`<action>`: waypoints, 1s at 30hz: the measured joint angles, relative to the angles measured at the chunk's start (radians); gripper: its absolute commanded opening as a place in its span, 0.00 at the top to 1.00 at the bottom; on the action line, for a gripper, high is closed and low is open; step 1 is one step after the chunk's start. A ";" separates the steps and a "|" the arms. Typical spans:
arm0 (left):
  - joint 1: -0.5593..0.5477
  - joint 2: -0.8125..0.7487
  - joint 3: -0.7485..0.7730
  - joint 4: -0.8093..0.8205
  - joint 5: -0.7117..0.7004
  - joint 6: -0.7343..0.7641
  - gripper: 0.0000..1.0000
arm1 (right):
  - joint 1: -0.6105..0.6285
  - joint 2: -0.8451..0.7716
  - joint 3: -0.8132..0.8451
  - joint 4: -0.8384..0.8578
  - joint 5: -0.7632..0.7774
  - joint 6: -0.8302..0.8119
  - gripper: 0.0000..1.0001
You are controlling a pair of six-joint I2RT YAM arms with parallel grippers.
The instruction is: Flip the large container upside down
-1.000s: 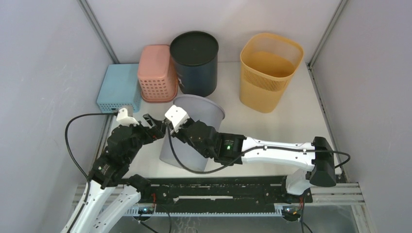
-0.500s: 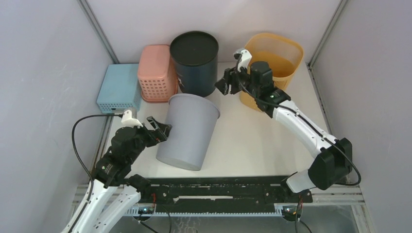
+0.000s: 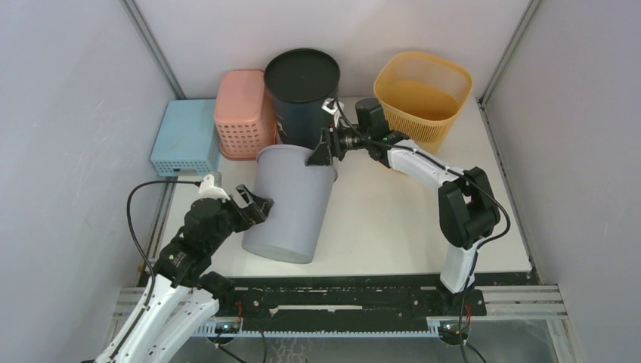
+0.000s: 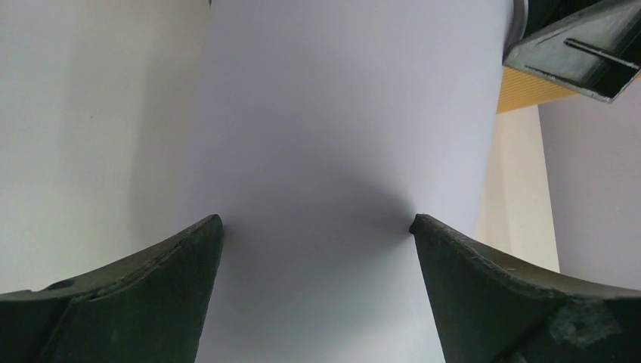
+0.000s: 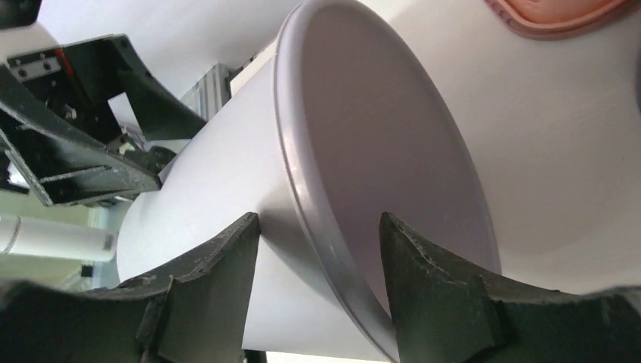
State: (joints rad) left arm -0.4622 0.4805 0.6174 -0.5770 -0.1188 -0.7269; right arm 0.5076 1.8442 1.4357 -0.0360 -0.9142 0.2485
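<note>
So the grey bin sits between the two grippers, tipped at an angle with its open mouth up and pointing toward the back, so it's not flipped yet. The left gripper is spread wide open with the bin's smooth side wall right in front of it. In the left wrist view both fingertips look like they're resting against that wall, not squeezing anything. The right gripper is at the bin's rim, with one finger outside the wall and the other inside the mouth. There's a visible gap around the rim, so I'd call it loose, not clamped. Just behind the right gripper is a black tub. A pink basket and a blue box are off to one side of it, and a yellow basket is on the other side. Everything's on a white table.
</note>
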 measured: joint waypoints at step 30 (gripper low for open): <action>0.003 0.044 0.108 -0.040 -0.124 0.039 0.00 | 0.039 -0.505 -0.607 0.150 0.028 0.117 0.86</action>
State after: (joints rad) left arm -0.4595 0.5247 0.7250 -0.6170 -0.2432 -0.6880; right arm 0.5461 1.3396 0.8284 0.1135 -0.8864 0.3653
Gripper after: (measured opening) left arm 0.996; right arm 0.218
